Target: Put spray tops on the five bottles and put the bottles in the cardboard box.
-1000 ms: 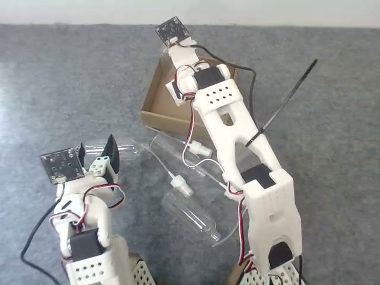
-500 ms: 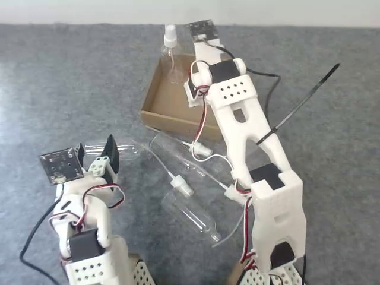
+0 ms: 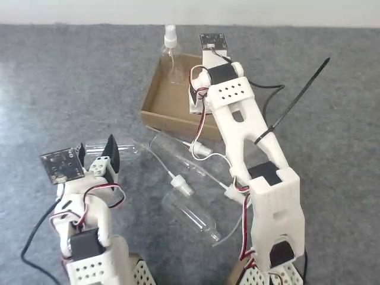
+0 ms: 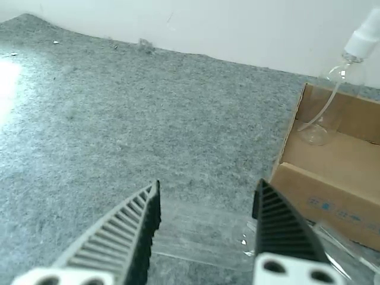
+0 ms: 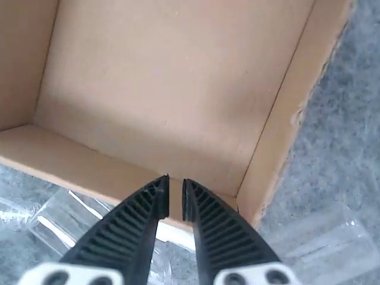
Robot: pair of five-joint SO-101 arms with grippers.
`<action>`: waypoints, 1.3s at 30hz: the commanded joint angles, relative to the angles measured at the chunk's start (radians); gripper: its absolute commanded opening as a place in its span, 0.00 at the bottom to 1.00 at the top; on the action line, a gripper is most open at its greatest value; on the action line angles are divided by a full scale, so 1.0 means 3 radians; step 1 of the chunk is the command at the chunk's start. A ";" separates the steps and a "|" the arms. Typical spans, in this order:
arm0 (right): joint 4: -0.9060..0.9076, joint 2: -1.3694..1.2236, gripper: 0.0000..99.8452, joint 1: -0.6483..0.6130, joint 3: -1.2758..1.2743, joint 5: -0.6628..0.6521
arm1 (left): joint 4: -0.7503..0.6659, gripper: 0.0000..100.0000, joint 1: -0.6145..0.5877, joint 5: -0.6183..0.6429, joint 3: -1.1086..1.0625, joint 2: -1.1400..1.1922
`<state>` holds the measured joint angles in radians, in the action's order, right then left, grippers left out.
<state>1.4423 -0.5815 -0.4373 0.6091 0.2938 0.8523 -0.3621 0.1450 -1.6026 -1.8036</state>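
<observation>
1. Nearest the arm bases, a clear bottle (image 3: 191, 211) lies on the grey tabletop (image 3: 71, 83), with a spray top (image 3: 181, 186) just beside it.
2. My left tool (image 4: 208, 190) hangs wide open and empty over a second bottle (image 4: 202, 237). Its long axis seems to run from finger to finger, so I judge the wrist must turn first.
3. A third bottle (image 3: 178, 155) lies before the cardboard box (image 3: 155, 113).
4. My right tool (image 5: 175, 181), almost closed and holding nothing, is above the box's near wall. A capped bottle (image 3: 171, 56) stands in the far corner.
</observation>
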 commanded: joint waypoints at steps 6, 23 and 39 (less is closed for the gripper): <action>0.0110 -0.0003 0.01 0.0151 0.0066 0.0020 | -0.0092 0.24 -0.0015 -0.0026 0.0033 -0.0051; 0.0289 -0.0069 0.01 0.0202 0.0066 -0.0557 | -0.0092 0.24 -0.0015 -0.0031 0.0028 -0.0051; 0.0315 -0.0059 0.01 0.0488 0.0072 -0.1135 | -0.0092 0.24 -0.0015 -0.0031 0.0028 -0.0051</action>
<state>1.5236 -0.6260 -0.3253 0.6091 -0.0069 0.8523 -0.3621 0.1450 -1.6026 -1.8036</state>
